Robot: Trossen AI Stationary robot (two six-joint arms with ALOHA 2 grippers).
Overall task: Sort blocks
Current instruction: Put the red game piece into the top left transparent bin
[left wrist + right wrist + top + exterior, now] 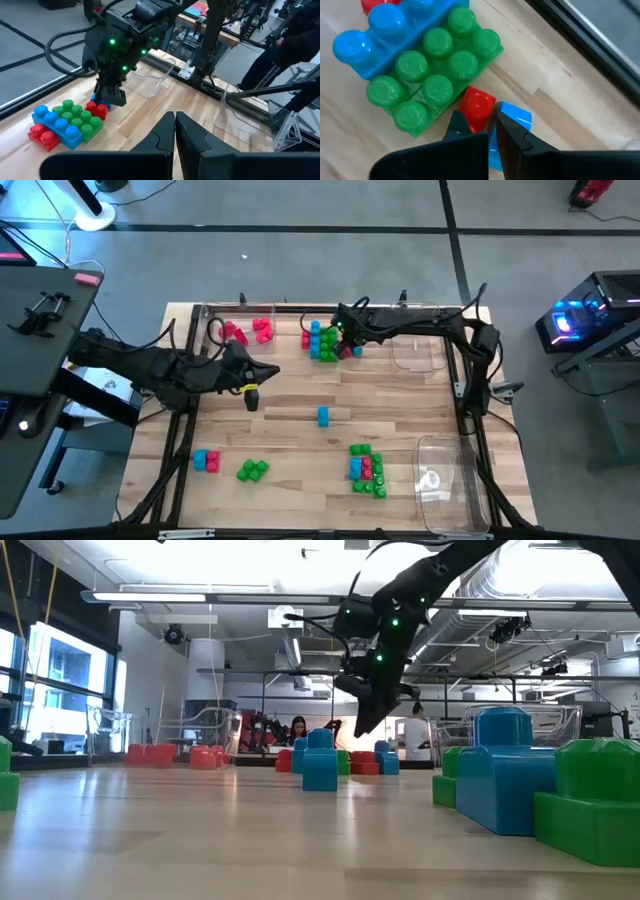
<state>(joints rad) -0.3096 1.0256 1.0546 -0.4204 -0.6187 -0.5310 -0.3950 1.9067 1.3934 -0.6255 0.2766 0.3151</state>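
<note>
My right gripper (479, 122) hangs open with a narrow gap just above a single red block (477, 106) that stands on the table. A small blue block (514, 117) lies beside the red one. Both sit next to a joined cluster of green (432, 75) and blue (390, 30) blocks at the table's far middle (322, 340). The low view shows the right gripper (365, 725) clear of the blocks below it. My left gripper (175, 117) is shut and empty, left of the table's centre (250, 395). Red blocks (250, 330) lie in the far-left clear tray.
A single blue block (323, 415) stands mid-table. A blue-and-red pair (206, 460), a green group (252, 470) and a mixed cluster (367, 465) lie near the near edge. Clear trays sit far right (420, 350) and near right (440, 480). People are in the room behind (297, 727).
</note>
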